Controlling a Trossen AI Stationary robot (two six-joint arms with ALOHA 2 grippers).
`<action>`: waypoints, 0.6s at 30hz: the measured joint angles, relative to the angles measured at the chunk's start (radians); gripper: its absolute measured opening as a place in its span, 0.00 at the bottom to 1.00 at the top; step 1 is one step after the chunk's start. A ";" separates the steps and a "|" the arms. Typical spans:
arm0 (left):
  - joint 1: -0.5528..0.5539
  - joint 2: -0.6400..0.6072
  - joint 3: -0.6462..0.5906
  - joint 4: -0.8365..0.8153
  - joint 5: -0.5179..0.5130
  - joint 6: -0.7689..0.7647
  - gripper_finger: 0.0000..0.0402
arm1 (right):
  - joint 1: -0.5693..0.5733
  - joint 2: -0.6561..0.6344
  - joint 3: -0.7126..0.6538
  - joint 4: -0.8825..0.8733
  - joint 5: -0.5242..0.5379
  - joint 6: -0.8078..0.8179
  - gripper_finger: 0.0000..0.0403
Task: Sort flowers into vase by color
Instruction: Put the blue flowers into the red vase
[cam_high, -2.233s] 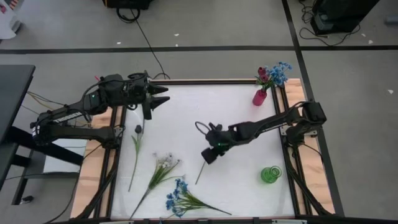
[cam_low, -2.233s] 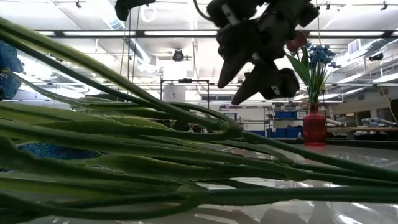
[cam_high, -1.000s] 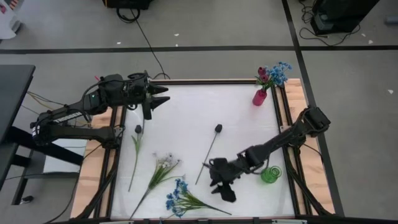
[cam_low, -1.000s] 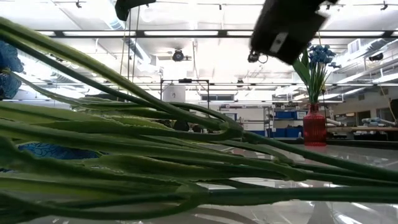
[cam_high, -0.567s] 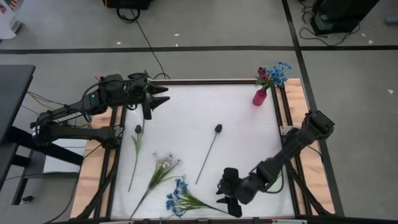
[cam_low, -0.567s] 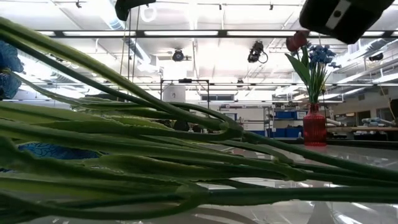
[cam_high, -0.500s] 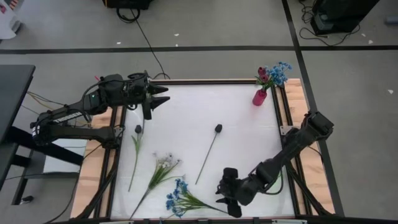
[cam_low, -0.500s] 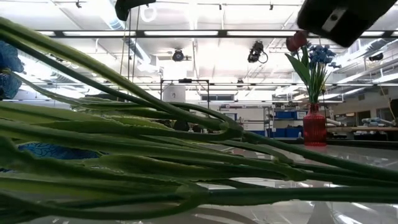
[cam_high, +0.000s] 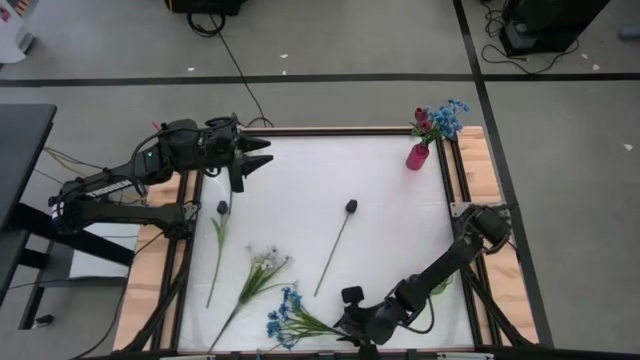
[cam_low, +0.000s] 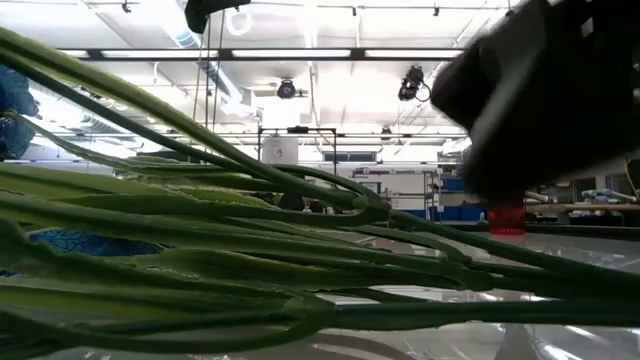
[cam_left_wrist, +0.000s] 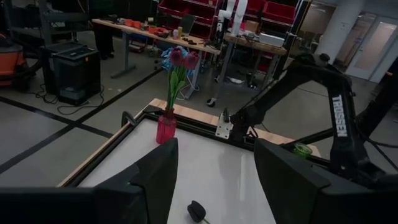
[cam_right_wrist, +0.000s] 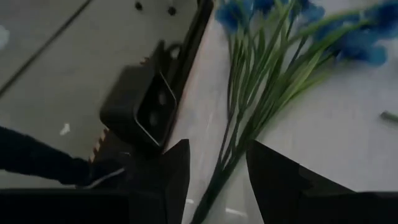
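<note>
Count on the white tabletop (cam_high: 300, 180): four loose artificial flowers. One blue-clustered spray with green stems (cam_high: 290, 318) at the near edge; one white-clustered spray (cam_high: 262, 268) beside it toward the left; one dark-budded stem (cam_high: 219, 240) near the left rail; one dark-budded single stem (cam_high: 336, 240) lying slantwise mid-table. Two vases: a pink-red glass vase (cam_high: 417, 155) at the far right corner, upright, holding red-pink buds together with blue clusters; a green glass vase (cam_left_wrist: 302, 149), seen in the left wrist view at the right edge, largely hidden behind the right arm in the high view.

Right gripper (cam_right_wrist: 216, 165): down at the near edge, just beside the stem ends of the blue spray. Fingers spread, nothing between them; in its wrist view the green stems run across the gap below.

Left gripper (cam_high: 262, 152): hovering over the far left corner, fingers spread wide, empty, well apart from every flower.
</note>
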 joint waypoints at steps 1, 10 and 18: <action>0.000 0.000 0.000 0.000 0.000 0.000 0.54 | -0.002 0.011 0.000 -0.001 -0.002 -0.004 0.41; 0.000 0.000 0.000 0.001 0.000 0.000 0.54 | -0.011 0.043 0.001 -0.075 0.014 -0.050 0.39; 0.000 0.000 0.000 0.004 0.000 0.000 0.54 | -0.042 0.034 0.002 -0.117 -0.038 -0.048 0.07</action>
